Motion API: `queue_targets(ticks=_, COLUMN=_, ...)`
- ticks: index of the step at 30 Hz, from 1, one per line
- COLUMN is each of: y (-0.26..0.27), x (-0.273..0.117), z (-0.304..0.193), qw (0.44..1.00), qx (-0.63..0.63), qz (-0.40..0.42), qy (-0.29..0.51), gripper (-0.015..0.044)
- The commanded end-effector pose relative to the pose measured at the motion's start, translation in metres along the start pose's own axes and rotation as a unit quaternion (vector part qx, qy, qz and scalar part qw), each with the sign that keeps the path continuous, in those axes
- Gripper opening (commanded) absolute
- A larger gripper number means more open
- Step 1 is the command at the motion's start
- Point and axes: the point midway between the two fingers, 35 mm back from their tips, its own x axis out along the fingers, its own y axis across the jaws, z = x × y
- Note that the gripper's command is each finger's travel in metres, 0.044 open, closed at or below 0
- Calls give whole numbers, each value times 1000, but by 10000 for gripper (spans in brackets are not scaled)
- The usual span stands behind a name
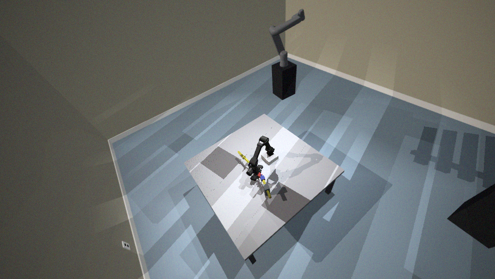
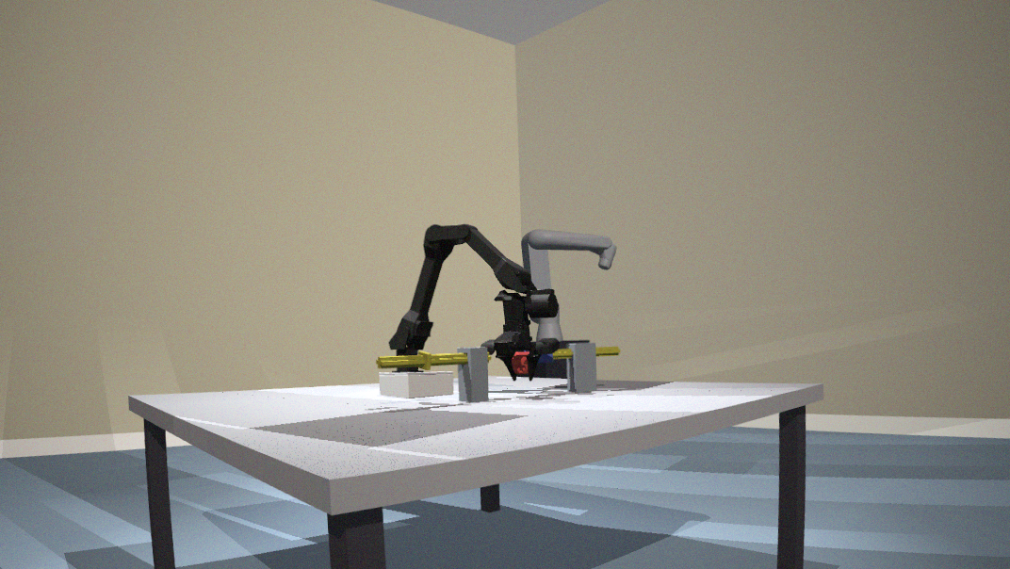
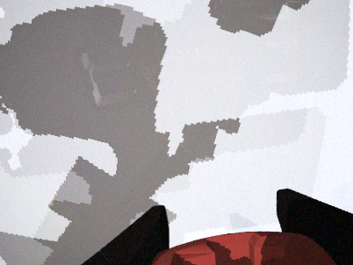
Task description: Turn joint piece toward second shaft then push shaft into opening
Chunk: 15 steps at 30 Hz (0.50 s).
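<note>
White table (image 1: 221, 204) (image 2: 565, 438), pincer (image 1: 255, 176) (image 2: 523, 374) (image 3: 222, 210) around red piece (image 1: 259, 174) (image 2: 521, 363) (image 3: 246, 250)

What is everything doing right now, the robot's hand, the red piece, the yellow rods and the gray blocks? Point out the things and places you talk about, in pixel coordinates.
Hand (image 1: 256, 176) (image 2: 523, 377) (image 3: 222, 210): closed on the red piece.
Red piece (image 2: 520, 363) (image 3: 237, 248): held.
Yellow rods (image 1: 245, 158) (image 2: 396, 362): one through each block.
Gray blocks (image 2: 473, 374) (image 2: 582, 367): standing upright.

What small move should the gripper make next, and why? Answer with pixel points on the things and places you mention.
Probably turn the red joint piece (image 1: 259, 174) (image 2: 521, 363) (image 3: 246, 247) gently toward the second shaft: the gripper (image 2: 523, 378) (image 3: 222, 210) is shut on it, and the yellow shafts (image 1: 244, 156) (image 2: 445, 359) meet at an angle.
</note>
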Motion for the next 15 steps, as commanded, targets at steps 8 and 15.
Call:
queue_targets(ticks=8, y=-6, x=-7, z=2, qw=995, qx=67, qz=6, qy=-79, gripper=0)
queue_targets(ticks=15, y=-10, x=-12, z=2, qw=985, qx=111, qz=3, qy=-129, gripper=0)
